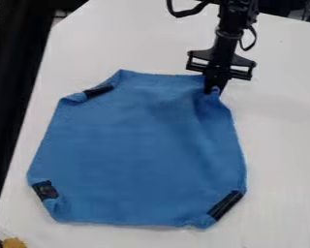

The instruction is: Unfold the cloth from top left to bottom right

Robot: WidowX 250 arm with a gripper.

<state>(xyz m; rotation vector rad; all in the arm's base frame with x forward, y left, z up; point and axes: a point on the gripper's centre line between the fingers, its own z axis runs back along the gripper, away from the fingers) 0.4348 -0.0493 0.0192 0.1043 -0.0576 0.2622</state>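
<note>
The gripper [213, 90] hangs down at the cloth's upper right corner, shut on a small pinch of blue fabric that shows between its fingertips. The blue cloth [138, 150] lies mostly flat on the white table, with shallow creases running down from the pinched corner. Its other three corners are turned in, each with a black strip: one at the upper left [98, 91], one at the lower left [45, 190] and one at the lower right [224, 205]. Whatever lies under the gripper at the pinched corner is hidden.
The white table [280, 145] extends around the cloth on all sides. A dark vertical post or edge [12, 97] runs down the left side. A small orange-yellow object [14, 242] sits at the bottom left, beside something dark.
</note>
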